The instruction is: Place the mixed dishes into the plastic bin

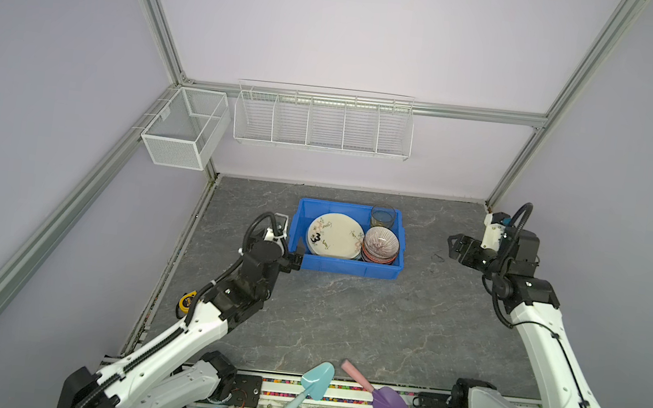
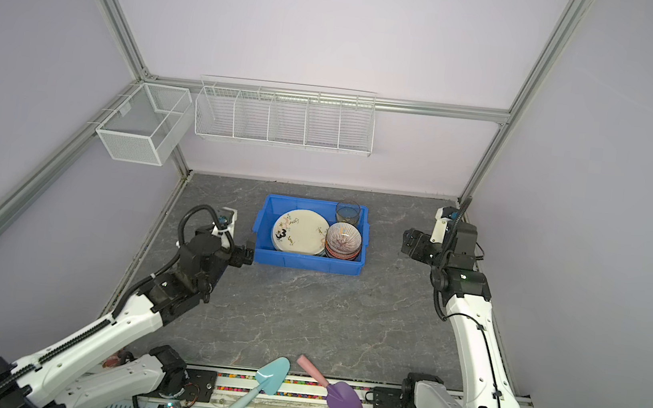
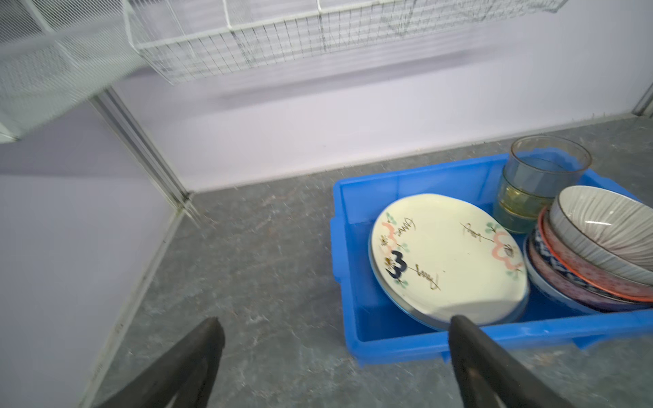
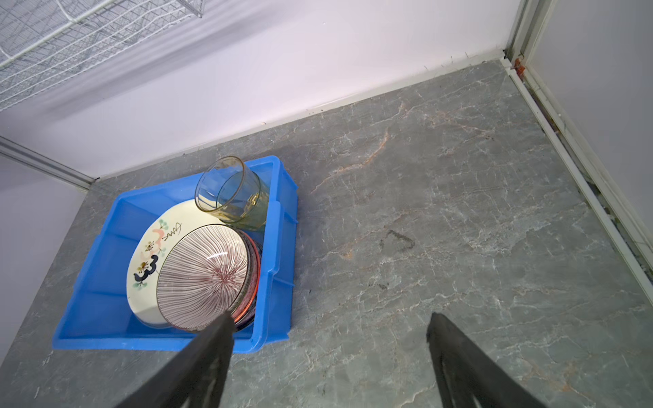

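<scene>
Grey veined table (image 1: 344, 324) between pale lilac walls, with white wire baskets (image 1: 321, 123) hung above it. Carries the blue bin (image 1: 345, 266) toward the back, about the middle. Stands with its long axis running left to right in both top views. Holds every dish that can be found: no plate, bowl or glass outside on the table.

Left tool (image 1: 297, 258) just beside the near left corner of the bin, so finds the bin to its right and a little farther back. Spread wide, with nothing between the fingers. In the left wrist view, one finger (image 3: 470, 349) in front of the near rim, the second over bare table; cannot tell if touching. Right tool (image 1: 455, 247) also spread and empty, well apart from the right end of the bin and pointing toward it. So the left arm clearly nearer.

Inside, a stack of plates (image 1: 334, 235) in the left part, topped by a cream one with thin scribbles, pink flowers and a dark blue mark. Stack of bowls (image 1: 382, 243) in the near right part, against the plates, leaning a little, pink-ribbed one uppermost. Glasses (image 1: 383, 216) in the far right corner, seemingly two nested, amber and greenish, tilted.

Looks finished, as far as can be judged; probably only a clean retreat left, without catching the rim. Toy shovels (image 1: 315, 379) at the near edge and a yellow tape measure (image 1: 183, 301) at the left: not dishes, so no move needed.
</scene>
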### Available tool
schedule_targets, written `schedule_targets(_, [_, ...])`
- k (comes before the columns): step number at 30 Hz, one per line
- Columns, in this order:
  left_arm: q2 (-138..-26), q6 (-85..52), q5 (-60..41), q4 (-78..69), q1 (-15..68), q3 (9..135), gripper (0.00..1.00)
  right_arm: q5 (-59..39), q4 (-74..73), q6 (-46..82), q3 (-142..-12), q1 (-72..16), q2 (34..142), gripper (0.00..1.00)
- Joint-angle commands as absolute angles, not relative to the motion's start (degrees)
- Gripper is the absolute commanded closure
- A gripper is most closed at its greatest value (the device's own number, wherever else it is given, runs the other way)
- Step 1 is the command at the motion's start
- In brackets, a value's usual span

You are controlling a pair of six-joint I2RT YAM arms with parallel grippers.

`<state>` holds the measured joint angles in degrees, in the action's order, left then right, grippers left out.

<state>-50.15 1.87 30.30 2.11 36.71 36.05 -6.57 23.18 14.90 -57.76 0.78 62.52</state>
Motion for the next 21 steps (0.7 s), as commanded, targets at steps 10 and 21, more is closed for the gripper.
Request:
schedule_targets(10, [-51.6,-0.2,26.2,-21.9,16.4,22.8,0.02,-12.8,10.6,2.8,-52.2,1.9,63.4,0.12])
schedule_targets(21, [-67.5,0.5,21.4,-44.4,7.5,15.8,0.02,-2.5,-16.6,4.0,-31.6,3.1,62.6,0.12])
